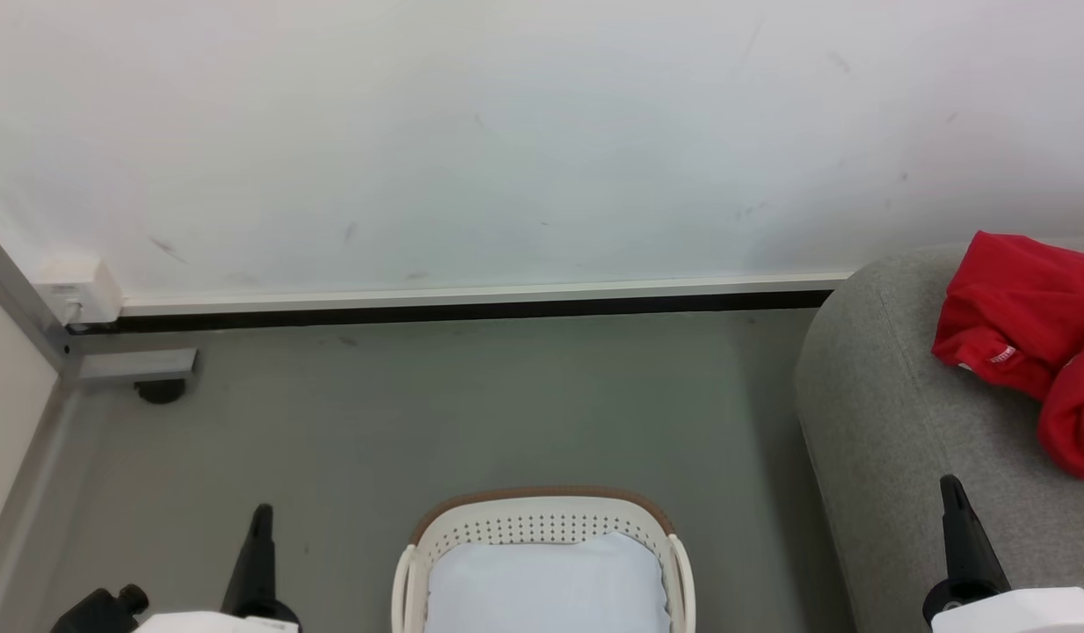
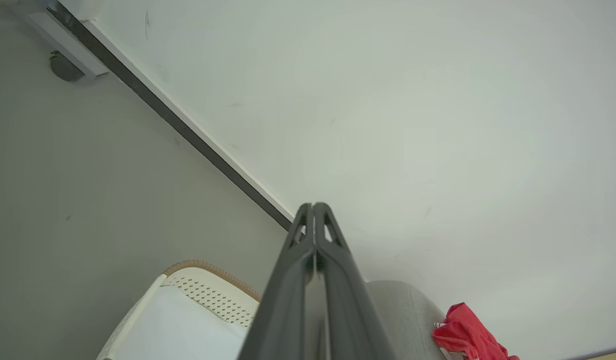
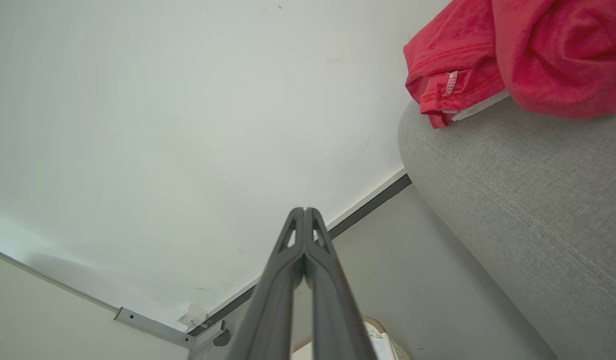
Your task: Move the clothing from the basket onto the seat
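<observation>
While both arms sit low at the near edge of the head view, the left gripper (image 1: 261, 514) and the right gripper (image 1: 949, 483) each show their fingers pressed together with nothing between them. Both wrist views confirm that the tips meet. Between the two grippers stands the basket (image 1: 542, 497), its brown rim toward the wall and its pale liner (image 1: 546, 585) exposed. To the robot's right, the seat (image 1: 876, 413) carries the clothing (image 1: 1021, 316), a bright red heap lying on the upholstery near its far rounded edge (a small white label shows on one hem). Whether the heap is one garment or two cannot be settled from these angles. Beyond lie the grey floor (image 1: 462, 404), a dark skirting strip (image 1: 471, 309) and the white wall (image 1: 506, 132).
</observation>
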You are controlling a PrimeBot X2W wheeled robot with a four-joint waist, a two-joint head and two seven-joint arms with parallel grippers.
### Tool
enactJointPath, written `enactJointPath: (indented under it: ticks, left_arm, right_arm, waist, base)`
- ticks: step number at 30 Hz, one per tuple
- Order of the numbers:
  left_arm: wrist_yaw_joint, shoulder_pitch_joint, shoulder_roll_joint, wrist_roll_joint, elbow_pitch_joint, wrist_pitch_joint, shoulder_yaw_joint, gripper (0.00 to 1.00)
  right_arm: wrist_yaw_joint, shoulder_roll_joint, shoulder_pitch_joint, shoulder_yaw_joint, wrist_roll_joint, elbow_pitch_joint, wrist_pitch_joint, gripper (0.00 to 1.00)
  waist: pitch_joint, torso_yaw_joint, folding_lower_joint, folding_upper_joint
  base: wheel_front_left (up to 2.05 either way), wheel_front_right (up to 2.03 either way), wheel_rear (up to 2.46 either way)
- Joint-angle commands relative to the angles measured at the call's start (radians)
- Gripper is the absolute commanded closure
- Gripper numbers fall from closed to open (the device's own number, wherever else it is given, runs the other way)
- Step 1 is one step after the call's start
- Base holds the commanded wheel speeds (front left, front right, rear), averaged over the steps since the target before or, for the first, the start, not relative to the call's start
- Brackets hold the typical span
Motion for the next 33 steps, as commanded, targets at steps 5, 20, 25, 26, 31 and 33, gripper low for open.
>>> enactJointPath:
  ticks: [5, 20, 25, 26, 31, 33]
  left_arm:
    - [-0.001, -0.027, 0.007, -0.081, -0.013, 0.021, 0.010, 1.00]
    - [-0.002, -0.038, 0.009, -0.245, -0.011, 0.067, 0.020, 1.00]
    - [-0.002, -0.041, 0.009, -0.293, -0.011, 0.080, 0.023, 1.00]
    - [-0.002, -0.041, 0.009, -0.303, -0.011, 0.083, 0.023, 1.00]
    - [-0.002, -0.044, 0.009, -0.348, -0.010, 0.097, 0.026, 1.00]
    - [-0.002, -0.045, 0.009, -0.369, -0.010, 0.102, 0.028, 1.00]
  right_arm:
    - [-0.001, 0.001, -0.025, -0.019, 0.077, -0.015, 0.020, 1.00]
    - [-0.001, 0.009, -0.028, -0.050, 0.227, -0.017, 0.064, 1.00]
    - [-0.001, 0.011, -0.028, -0.060, 0.272, -0.018, 0.078, 1.00]
    - [-0.001, 0.012, -0.028, -0.062, 0.281, -0.018, 0.082, 1.00]
    - [-0.001, 0.014, -0.029, -0.071, 0.323, -0.018, 0.093, 1.00]
    - [-0.001, 0.015, -0.028, -0.074, 0.341, -0.018, 0.100, 1.00]
  waist:
    - [0.000, 0.004, 0.0000, 0.0000]
    - [-0.001, 0.014, 0.0000, 0.0000]
    - [-0.001, 0.018, 0.0000, 0.0000]
    - [-0.001, 0.019, 0.0000, 0.0000]
    - [-0.001, 0.022, 0.0000, 0.0000]
    - [-0.001, 0.024, 0.0000, 0.0000]
  base:
    - [0.00, 0.00, 0.00]
    - [0.00, 0.00, 0.00]
    - [0.00, 0.00, 0.00]
    - [0.00, 0.00, 0.00]
    - [0.00, 0.00, 0.00]
    - [0.00, 0.00, 0.00]
